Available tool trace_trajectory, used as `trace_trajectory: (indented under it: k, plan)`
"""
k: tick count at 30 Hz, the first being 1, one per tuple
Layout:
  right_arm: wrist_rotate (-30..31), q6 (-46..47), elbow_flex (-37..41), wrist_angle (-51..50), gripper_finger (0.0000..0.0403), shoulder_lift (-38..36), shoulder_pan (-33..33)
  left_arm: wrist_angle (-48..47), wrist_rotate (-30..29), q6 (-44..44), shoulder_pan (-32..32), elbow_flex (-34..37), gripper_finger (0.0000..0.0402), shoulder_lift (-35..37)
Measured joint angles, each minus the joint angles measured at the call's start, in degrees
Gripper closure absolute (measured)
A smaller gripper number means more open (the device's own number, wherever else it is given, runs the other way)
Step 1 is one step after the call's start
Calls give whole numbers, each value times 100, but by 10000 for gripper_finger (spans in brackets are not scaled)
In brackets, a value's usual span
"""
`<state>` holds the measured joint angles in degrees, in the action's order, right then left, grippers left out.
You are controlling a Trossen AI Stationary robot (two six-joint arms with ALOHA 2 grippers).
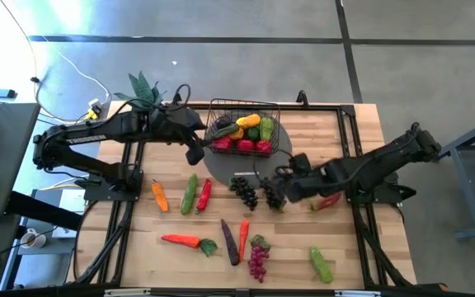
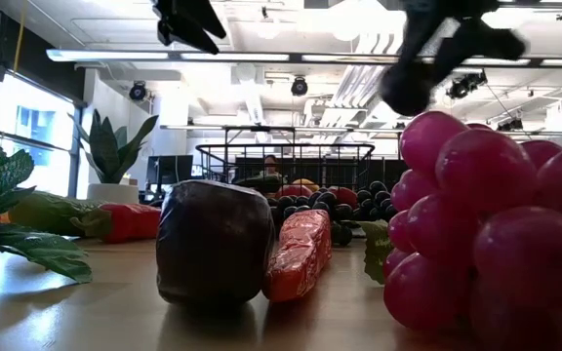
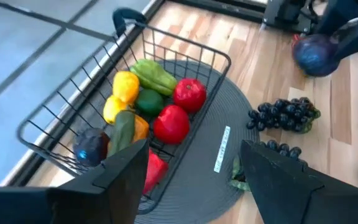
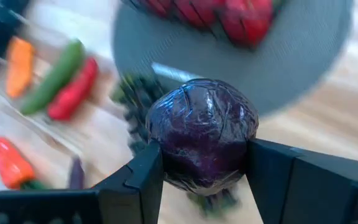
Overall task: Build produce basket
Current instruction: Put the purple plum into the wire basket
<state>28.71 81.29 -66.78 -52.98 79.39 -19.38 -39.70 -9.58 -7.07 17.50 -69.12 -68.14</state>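
While my right fingers [image 4: 204, 168] press in on either side of a dark purple, glossy, wrinkled round vegetable [image 4: 202, 134], I hold it above the tabletop [image 1: 345, 247], near the rim of the grey round mat [image 1: 221, 169] and over a bunch of dark grapes [image 1: 244, 190]. My left fingers [image 3: 194, 180] stand apart with nothing between them — they hang just beside the basket [image 3: 73, 93], over the mat's edge. The basket is black wire with open grid sides, sitting on that mat at the tabletop's far side. Inside it lie three red peppers [image 3: 180, 107], a yellow lemon [image 3: 125, 86], a green pepper [image 3: 154, 74] and a dark rounded piece. Out on the wood lie a cucumber [image 1: 190, 193], a red pepper [image 1: 204, 193], carrots [image 1: 160, 196] and pink-purple grapes [image 1: 258, 261].
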Motion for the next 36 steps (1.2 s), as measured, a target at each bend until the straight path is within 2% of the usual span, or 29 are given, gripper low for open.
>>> trace_trajectory:
  k: [10,14,26,30,36]
  plan:
    - [-17,-2771,-2,2087,244,-34,1353,2,-29,-26,231,0,158,331]
    - [-182,-3783,-2,2547,244,-34,1918,-10,-55,-226,242,2,158,328]
    - [-1181,-5669,11,2636,241,74,3533,-130,-221,-1081,242,2,158,325]
    - [-1651,-6076,11,2668,241,281,3822,-132,-161,-1166,230,2,158,325]
    - [-1988,-6551,11,2637,238,595,3999,-216,-106,-1540,229,2,158,324]
